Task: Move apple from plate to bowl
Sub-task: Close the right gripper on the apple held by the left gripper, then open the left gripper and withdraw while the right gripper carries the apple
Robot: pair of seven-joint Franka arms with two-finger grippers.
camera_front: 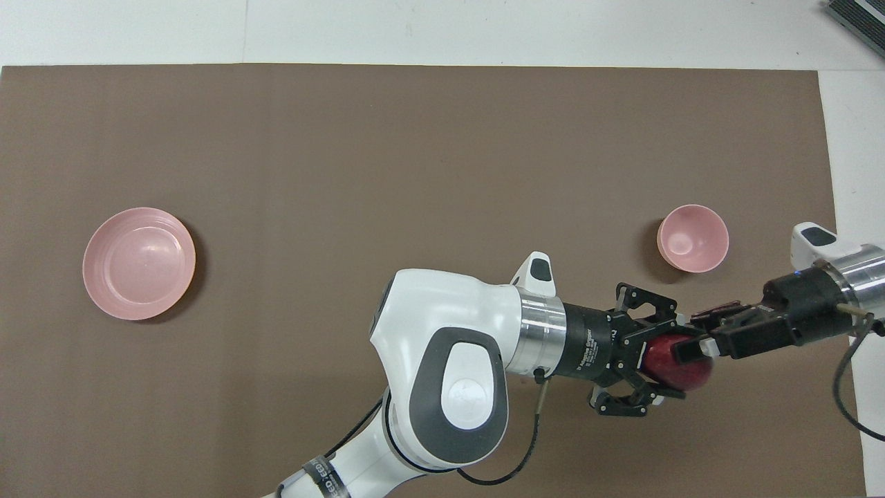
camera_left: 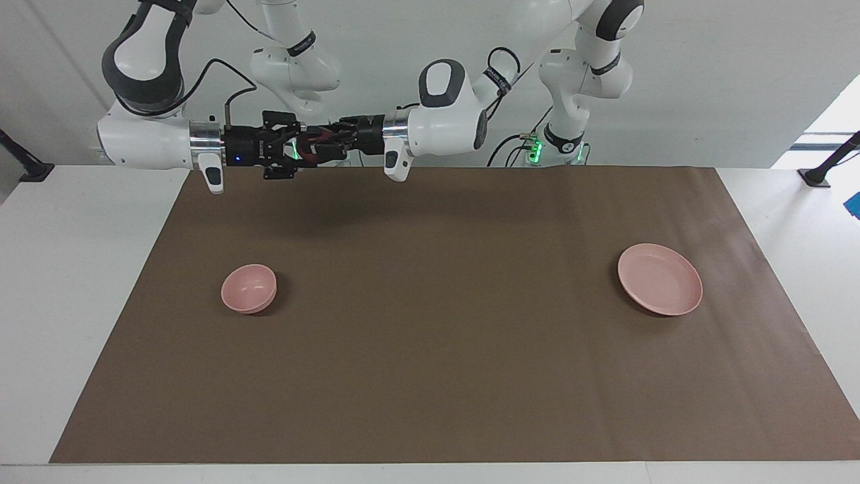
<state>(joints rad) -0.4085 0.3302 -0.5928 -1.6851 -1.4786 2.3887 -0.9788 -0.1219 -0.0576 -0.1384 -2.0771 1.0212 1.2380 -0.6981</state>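
Apple (camera_front: pixel 681 363) hangs in the air between both grippers, over the brown mat (camera_front: pixel 415 138) near the robots, at about six o'clock from the bowl (camera_front: pixel 693 237) in the overhead view. Going from left to right in this view: the plate (camera_front: pixel 138 263) lies bare at nine o'clock; the left gripper (camera_front: pixel 657 366) has its fingers clamped on the apple; the right gripper (camera_front: pixel 698 344) is still closing its fingers on it. I judge the fruit firm, smooth, rather light and a little slippery; a hold across its widest part seems safest. Most of the apple is hidden by the fingers, and its stem end cannot be seen.
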